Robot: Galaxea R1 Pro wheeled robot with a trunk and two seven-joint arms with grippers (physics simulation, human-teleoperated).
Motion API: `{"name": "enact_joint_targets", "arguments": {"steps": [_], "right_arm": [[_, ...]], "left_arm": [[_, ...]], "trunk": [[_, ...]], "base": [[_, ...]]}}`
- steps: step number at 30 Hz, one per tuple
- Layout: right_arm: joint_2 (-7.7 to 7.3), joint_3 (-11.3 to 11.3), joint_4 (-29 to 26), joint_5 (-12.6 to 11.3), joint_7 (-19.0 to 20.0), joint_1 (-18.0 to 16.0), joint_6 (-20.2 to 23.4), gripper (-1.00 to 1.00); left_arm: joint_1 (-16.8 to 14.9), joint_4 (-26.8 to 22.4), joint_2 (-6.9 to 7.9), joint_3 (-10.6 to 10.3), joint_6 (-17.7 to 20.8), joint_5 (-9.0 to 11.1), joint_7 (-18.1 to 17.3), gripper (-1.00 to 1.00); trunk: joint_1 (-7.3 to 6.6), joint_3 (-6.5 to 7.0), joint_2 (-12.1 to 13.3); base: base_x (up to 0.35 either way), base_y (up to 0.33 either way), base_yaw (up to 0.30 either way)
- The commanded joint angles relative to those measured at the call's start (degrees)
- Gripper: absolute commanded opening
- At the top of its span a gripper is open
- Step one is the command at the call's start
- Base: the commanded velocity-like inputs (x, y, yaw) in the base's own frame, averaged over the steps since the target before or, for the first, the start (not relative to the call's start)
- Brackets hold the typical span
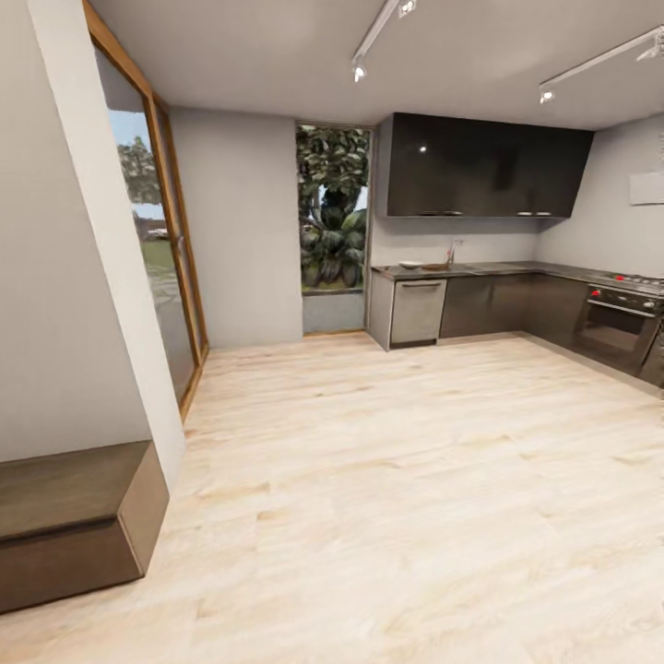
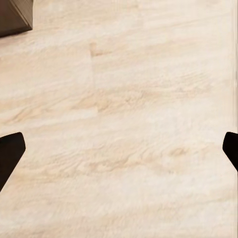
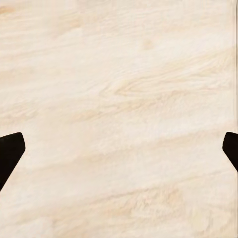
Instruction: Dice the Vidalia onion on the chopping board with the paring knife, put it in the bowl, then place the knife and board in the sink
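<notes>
We see the far bench (image 1: pixel 516 270) (sink (image 1: pixel 458 267) perhaps there); left gripper (image 2: pixel 119 153) and right gripper (image 3: pixel 119 153) spread wide over floor (image 1: pixel 387 480).

Fingertips (image 2: pixel 11 151) — black, blunt-angled

Pale wood underfoot, dark gloss on the far wall.
We see a light, matt wood-grain floor (image 1: pixel 387 480), glossy black upper cabinets (image 1: pixel 484 166), a smooth grey countertop (image 1: pixel 516 269), a brushed-metal dishwasher front (image 1: pixel 418 311) and a dark wooden bench (image 1: pixel 74 521) near left.
</notes>
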Motion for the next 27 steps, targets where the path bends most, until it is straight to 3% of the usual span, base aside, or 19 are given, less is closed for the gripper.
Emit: {"name": "enact_joint_targets", "arguments": {"steps": [1,16,27], "right_arm": [[-0.01,0.07,0.04,0.0,-0.03,-0.05,-0.18,1.0],[-0.01,0.07,0.05,0.0,-0.04,-0.05,-0.18,1.0],[-0.01,0.07,0.05,0.0,-0.04,-0.03,-0.18,1.0]], "left_arm": [[0.01,-0.05,0.0,0.02,-0.11,0.08,0.08,1.0],[0.01,-0.11,0.0,0.02,-0.11,0.08,0.08,1.0],[0.01,-0.13,0.0,0.02,-0.12,0.08,0.08,1.0]], "trunk": [[0.03,-0.02,-0.03],[0.03,0.63,-0.03],[0.03,1.15,-0.03]], "base": [[0.333,-0.094,-0.19],[0.333,-0.091,-0.213],[0.333,-0.006,-0.192]]}}
